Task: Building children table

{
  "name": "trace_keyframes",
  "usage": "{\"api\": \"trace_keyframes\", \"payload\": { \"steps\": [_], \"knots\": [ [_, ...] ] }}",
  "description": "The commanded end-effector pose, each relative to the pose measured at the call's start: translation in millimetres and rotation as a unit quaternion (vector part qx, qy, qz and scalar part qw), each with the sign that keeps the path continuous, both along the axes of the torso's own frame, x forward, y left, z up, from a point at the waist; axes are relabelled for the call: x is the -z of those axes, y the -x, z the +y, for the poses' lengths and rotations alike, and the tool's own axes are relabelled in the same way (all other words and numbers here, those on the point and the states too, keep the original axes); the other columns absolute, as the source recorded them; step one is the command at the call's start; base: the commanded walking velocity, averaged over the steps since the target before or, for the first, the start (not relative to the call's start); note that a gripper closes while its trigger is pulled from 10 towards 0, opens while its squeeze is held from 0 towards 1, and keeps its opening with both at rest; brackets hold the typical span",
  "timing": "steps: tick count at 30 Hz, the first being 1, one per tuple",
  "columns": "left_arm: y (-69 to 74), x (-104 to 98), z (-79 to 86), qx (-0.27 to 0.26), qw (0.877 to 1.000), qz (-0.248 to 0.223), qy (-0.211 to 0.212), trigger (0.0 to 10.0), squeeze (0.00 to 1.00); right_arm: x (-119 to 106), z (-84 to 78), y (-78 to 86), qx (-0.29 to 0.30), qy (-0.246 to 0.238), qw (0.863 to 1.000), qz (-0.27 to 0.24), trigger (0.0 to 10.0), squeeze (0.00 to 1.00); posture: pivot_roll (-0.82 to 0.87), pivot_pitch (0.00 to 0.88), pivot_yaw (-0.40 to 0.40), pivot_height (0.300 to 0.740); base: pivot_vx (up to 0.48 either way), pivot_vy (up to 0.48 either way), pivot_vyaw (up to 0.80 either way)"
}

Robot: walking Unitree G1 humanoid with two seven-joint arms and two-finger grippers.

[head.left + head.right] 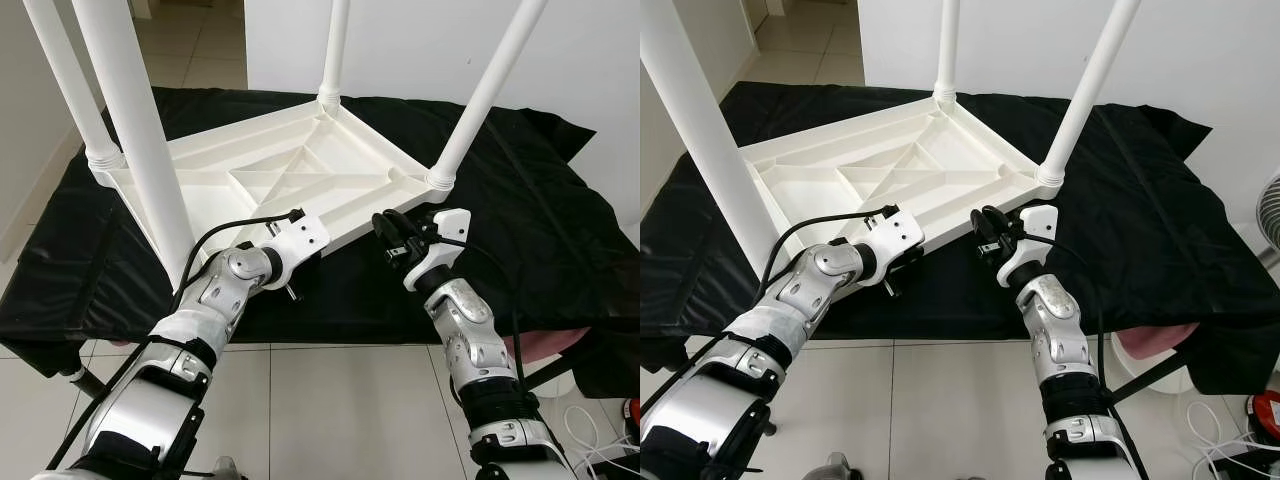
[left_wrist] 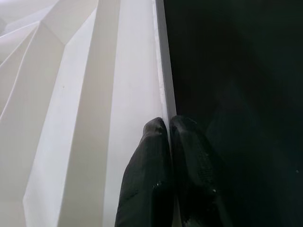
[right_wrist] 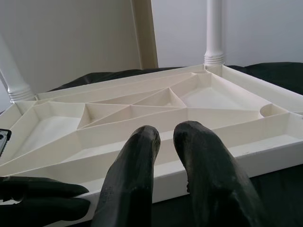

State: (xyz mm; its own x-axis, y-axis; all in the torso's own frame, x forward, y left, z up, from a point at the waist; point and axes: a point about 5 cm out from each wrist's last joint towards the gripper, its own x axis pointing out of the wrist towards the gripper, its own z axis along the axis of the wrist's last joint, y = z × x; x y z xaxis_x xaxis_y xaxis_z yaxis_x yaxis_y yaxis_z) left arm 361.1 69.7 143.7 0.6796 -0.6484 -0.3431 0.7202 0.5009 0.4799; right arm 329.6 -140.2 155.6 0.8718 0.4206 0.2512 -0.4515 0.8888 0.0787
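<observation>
Now the left gripper (image 2: 168, 124) pinches the thin rim of the upside-down white plastic table (image 1: 290, 170); the right gripper (image 3: 165, 135) hovers slightly apart above the black cloth (image 1: 560, 220).

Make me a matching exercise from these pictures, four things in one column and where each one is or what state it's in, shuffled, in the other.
Things:
1. tabletop
2. legs
3. left gripper
4. black cloth

States:
A. covers the work surface
B. lies upside down, ribs showing
C. jaws pinched on the near rim
D. stand upward from the corners

Pairs: 1-B, 2-D, 3-C, 4-A
</observation>
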Motion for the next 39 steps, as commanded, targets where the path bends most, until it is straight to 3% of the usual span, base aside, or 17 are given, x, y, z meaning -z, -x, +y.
{"api": "trace_keyframes", "payload": {
  "steps": [1, 2, 8, 9, 11, 16, 17, 22, 28, 39],
  "knots": [
    [-5.8, -24.8, -5.6, -0.030, 0.994, -0.097, 0.035, 8.4, 0.00, 1.4, -0.4, 2.5, 0.004, -0.002, 1.000, -0.002, 10.0, 0.00, 0.02, 0.035, -0.033, 0.740, 0.000, 0.000, 0.00],
    [-3.1, -26.8, -5.2, -0.021, 0.994, -0.100, 0.045, 10.0, 0.00, 1.9, 0.2, 3.3, 0.004, -0.002, 1.000, -0.002, 10.0, 0.00, 0.03, 0.036, -0.033, 0.740, 0.000, 0.000, 0.00],
    [10.7, -28.9, -2.7, 0.014, 0.991, -0.102, 0.080, 10.0, 0.00, 3.6, 3.1, 4.9, 0.000, -0.003, 1.000, -0.001, 10.0, 0.00, 0.04, 0.038, -0.035, 0.740, 0.000, 0.000, 0.00],
    [17.1, -32.3, 1.1, 0.014, 0.988, -0.087, 0.125, 10.0, 1.00, 4.4, 4.4, 4.8, -0.002, -0.002, 1.000, 0.000, 10.0, 0.00, 0.04, 0.040, -0.042, 0.740, 0.000, 0.000, 0.00],
    [27.2, -38.8, 9.1, 0.012, 0.979, -0.082, 0.184, 10.0, 1.00, 5.8, 6.0, 4.2, -0.006, 0.000, 1.000, 0.002, 10.0, 0.00, 0.05, 0.041, -0.048, 0.740, 0.000, 0.000, 0.00],
    [36.2, -44.6, 12.1, 0.018, 0.972, -0.095, 0.215, 10.0, 1.00, 6.4, 7.9, 3.1, -0.011, 0.003, 1.000, 0.004, 10.0, 0.00, 0.07, 0.042, -0.059, 0.740, 0.000, 0.000, 0.00],
    [42.8, -45.6, 12.9, 0.023, 0.969, -0.099, 0.225, 10.0, 0.00, 6.5, 9.5, 2.3, -0.014, 0.004, 1.000, 0.004, 10.0, 0.00, 0.07, 0.044, -0.067, 0.740, 0.000, 0.000, 0.00],
    [57.6, -43.5, 15.5, 0.022, 0.964, -0.093, 0.247, 10.0, 0.00, 7.2, 13.9, 2.3, -0.022, 0.008, 1.000, 0.006, 10.0, 0.00, 0.09, 0.044, -0.076, 0.740, 0.000, 0.000, 0.00],
    [75.4, -33.9, 20.4, -0.020, 0.956, -0.071, 0.283, 10.0, 0.00, 8.5, 17.5, 4.7, 0.008, -0.001, 1.000, 0.003, 10.0, 0.00, 0.10, 0.038, -0.086, 0.740, 0.000, 0.000, 0.00],
    [94.7, -18.4, 26.7, -0.078, 0.940, -0.041, 0.328, 10.0, 0.00, 18.7, 35.5, 15.0, 0.039, 0.016, 0.999, 0.001, 10.0, 0.00, 0.11, 0.026, -0.091, 0.740, 0.000, 0.000, 0.00]
  ]
}}
